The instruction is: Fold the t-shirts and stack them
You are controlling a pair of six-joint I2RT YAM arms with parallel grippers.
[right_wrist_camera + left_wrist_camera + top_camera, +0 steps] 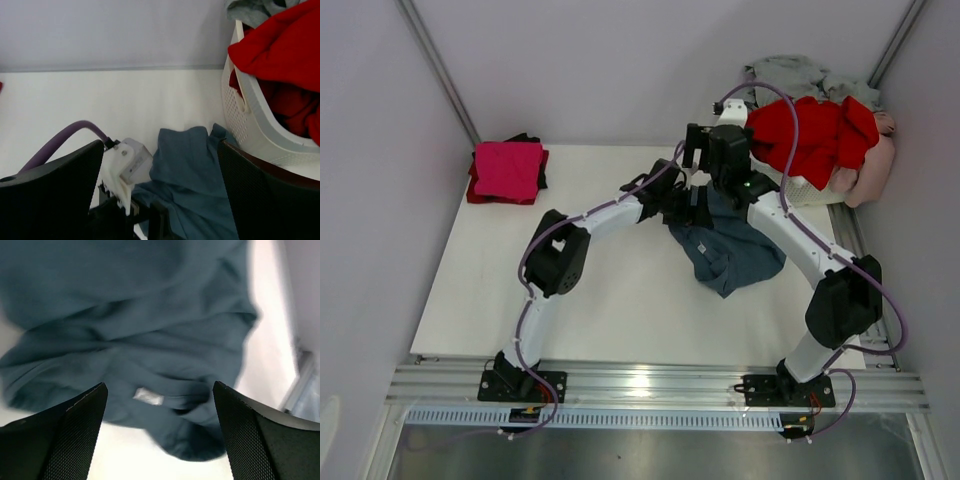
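White table bears one blue-grey t-shirt, one stack.

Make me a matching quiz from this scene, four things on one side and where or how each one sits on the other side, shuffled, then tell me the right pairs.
Things:
1. slate blue t-shirt
2. red t-shirt
3. magenta t-shirt
4. laundry basket

Places or states:
A. folded flat, far left
B. standing in the far right corner
C. crumpled in the middle
D. draped over a white rim

Pairs: 1-C, 2-D, 3-A, 4-B.
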